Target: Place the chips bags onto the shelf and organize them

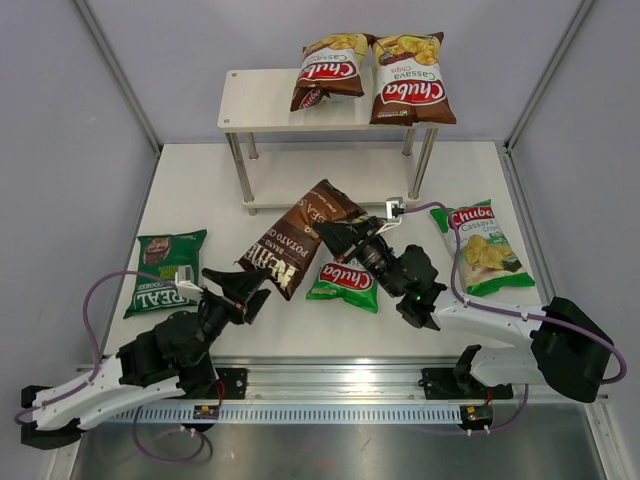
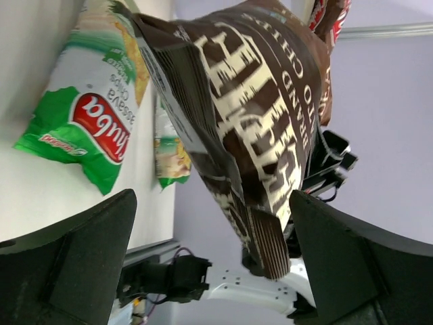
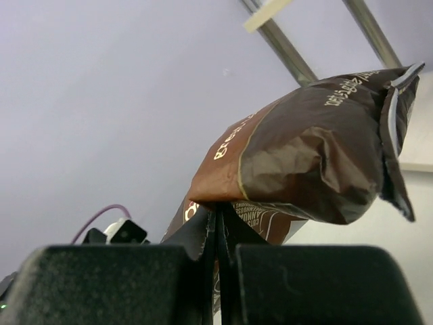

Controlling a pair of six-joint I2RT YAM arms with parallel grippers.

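Meanwhile the right gripper (image 1: 343, 236) was pinched shut on an edge of the Kettle bag (image 1: 298, 243), holding it tilted off the surface (image 1: 200, 190), its lower end just before the wide-open left gripper (image 1: 248, 285).

Top view: Kettle bag (image 1: 300, 240) covers upper edge of near green Chuba bag (image 1: 345, 280). Tips of right claw (image 1: 340, 235) hard to tell from dark foil. Lower board of shelf (image 1: 260, 100) mostly in view below top board.

Left wrist view: Kettle bag cut by top edge, far green Chuba bag (image 2: 169, 152) mostly behind it, brown Chuba bags (image 2: 331, 17) just a sliver at the edge. Fingers (image 2: 74, 264) of left claw (image 2: 211, 196) cut off at bottom.

Right wrist view: bag's lower part behind right claw's fingers (image 3: 101, 284); only a corner of shelf shows, blurred.
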